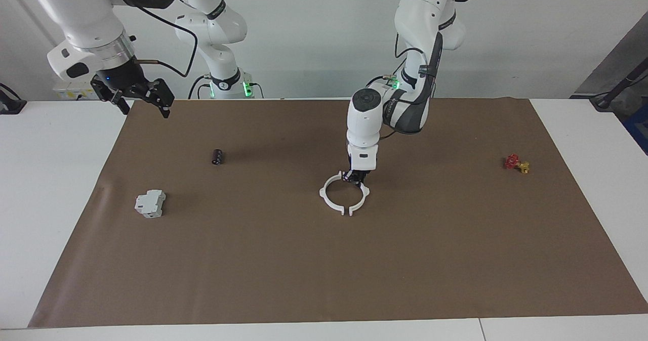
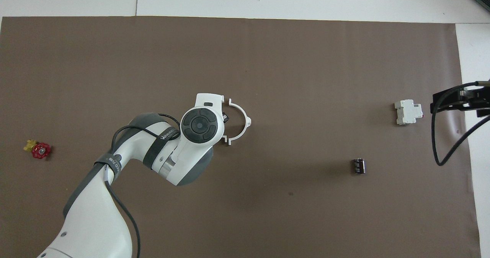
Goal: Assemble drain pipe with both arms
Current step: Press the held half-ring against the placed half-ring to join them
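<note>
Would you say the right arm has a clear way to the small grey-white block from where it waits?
Probably yes: the right gripper hangs open above the mat's edge, and only bare mat shows around the block.

This is a robotics lab. Two large white jointed robot arms (image 1: 415, 52) stand at a white bench (image 1: 55, 179) covered by a brown paper sheet (image 1: 324, 260). The wall is bare and pale, with loose cables.

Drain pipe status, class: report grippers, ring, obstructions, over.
Left gripper shut on the drain pipe, mid-mat. Right gripper open, waiting over the mat's corner. Ring halves slightly apart. Nothing in the way.
</note>
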You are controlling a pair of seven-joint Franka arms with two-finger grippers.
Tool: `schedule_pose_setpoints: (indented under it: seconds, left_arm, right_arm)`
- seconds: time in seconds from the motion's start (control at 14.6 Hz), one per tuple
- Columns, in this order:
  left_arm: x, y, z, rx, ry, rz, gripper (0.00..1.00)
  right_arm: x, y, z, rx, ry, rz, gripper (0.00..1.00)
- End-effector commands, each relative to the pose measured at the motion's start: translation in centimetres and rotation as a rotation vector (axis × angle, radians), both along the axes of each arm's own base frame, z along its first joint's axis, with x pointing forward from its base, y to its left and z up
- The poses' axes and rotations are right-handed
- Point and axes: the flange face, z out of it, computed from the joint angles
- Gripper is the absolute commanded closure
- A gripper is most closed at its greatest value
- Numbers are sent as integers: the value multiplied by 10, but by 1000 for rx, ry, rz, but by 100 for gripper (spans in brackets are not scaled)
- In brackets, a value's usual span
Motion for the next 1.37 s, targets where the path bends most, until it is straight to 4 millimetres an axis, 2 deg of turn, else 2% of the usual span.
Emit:
schedule_pose_setpoints:
  seconds: [0.0, 0.34, 0.82, 1.3]
  left_arm:
    - [3, -4, -2, 29, -4, 6, 100]
    - [-1, -10, -7, 45, -5, -19, 100]
    - [1, -13, -3, 38, -14, -20, 100]
    - [1, -14, -7, 38, -12, -19, 100]
  right_arm:
    - [-7, -2, 1, 2, -16, 27, 0]
    - [-7, -2, 1, 2, -16, 27, 0]
    - [-7, -2, 1, 2, -16, 27, 0]
    - [-7, -2, 1, 2, -16, 27, 0]
